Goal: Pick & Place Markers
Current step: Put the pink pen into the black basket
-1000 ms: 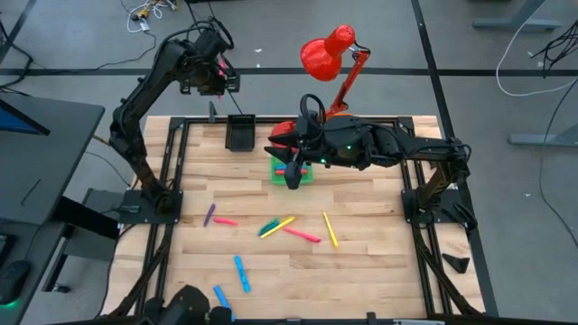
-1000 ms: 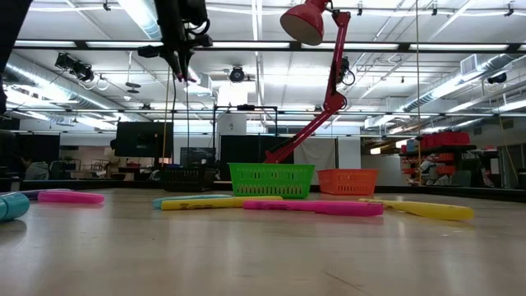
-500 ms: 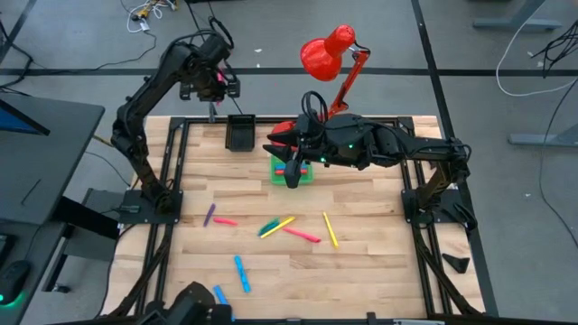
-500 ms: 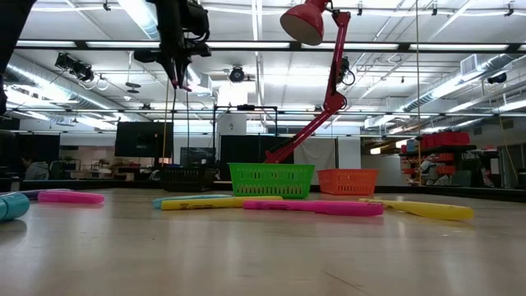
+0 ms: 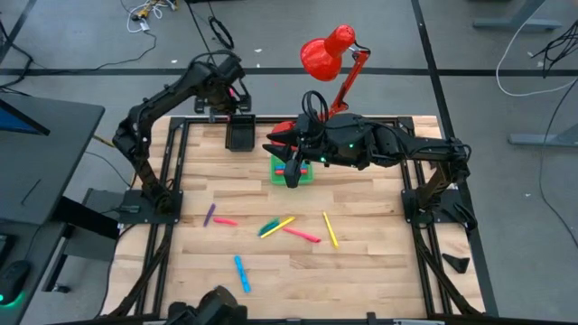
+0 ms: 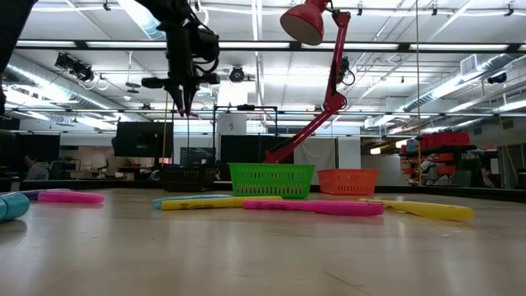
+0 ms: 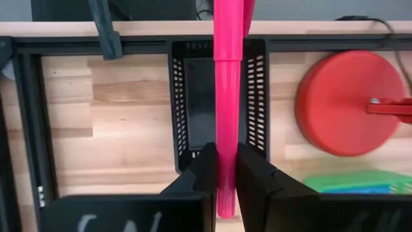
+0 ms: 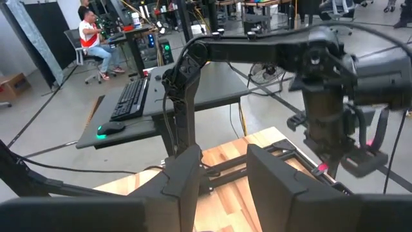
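Note:
My left gripper (image 5: 228, 90) (image 6: 182, 105) hangs high over the table's far left, shut on a pink marker (image 7: 226, 96). The marker points down over the black bin (image 5: 240, 134) (image 7: 187, 109). My right gripper (image 5: 293, 171) (image 8: 222, 174) waits open above the green bin (image 5: 308, 177), with nothing between its fingers. Several more markers lie flat on the wood: a purple one (image 5: 209, 214), pink ones (image 5: 225, 221) (image 5: 301, 235), a green-yellow one (image 5: 276, 227), a yellow one (image 5: 330, 229) and a blue one (image 5: 241, 273). My left gripper pinches the pink marker between its two fingers (image 7: 206, 171) near the marker's rear end (image 7: 225, 203). The fingers slant steeply down from above and the marker crosses them, its long end leaning up. It is lifted clear, above the black bin's opening.
The red lamp (image 5: 327, 52) stands at the far edge; its round base (image 7: 344, 103) is beside the black bin. An orange bin (image 6: 348, 181) sits to the right of the green one (image 6: 271, 179). A black frame (image 5: 181, 171) borders the table's sides.
My left gripper has come down and toward the black bin, carrying the pink marker, and now hangs much closer over it. It has stayed shut on the marker. My right arm has kept still.

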You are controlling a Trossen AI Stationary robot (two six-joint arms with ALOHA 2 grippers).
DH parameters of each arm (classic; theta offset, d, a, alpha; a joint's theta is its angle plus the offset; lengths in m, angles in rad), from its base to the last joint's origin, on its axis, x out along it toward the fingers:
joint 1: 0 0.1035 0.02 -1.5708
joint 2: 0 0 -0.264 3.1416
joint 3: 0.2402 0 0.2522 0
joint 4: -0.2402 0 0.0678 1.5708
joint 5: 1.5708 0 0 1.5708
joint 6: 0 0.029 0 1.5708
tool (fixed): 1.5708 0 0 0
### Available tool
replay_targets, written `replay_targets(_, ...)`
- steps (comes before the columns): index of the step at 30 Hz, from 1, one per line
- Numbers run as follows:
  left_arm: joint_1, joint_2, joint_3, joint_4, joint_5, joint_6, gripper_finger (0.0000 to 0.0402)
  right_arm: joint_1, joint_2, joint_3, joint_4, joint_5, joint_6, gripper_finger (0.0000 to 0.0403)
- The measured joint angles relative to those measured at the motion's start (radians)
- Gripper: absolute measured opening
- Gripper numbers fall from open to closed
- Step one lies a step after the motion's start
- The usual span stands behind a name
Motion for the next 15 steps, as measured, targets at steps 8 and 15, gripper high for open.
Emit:
replay_targets(8, 0.001, 0.000, -0.129, 0.107, -0.019, -0.007, 0.0036, 0.000, 0.000, 0.000, -0.011, 0.000, 0.000, 0.0130)
replay_targets(15, 0.002, 0.000, -0.208, 0.207, -0.021, -0.004, 0.0036, 0.000, 0.000, 0.000, -0.014, 0.000, -0.019, 0.0130)
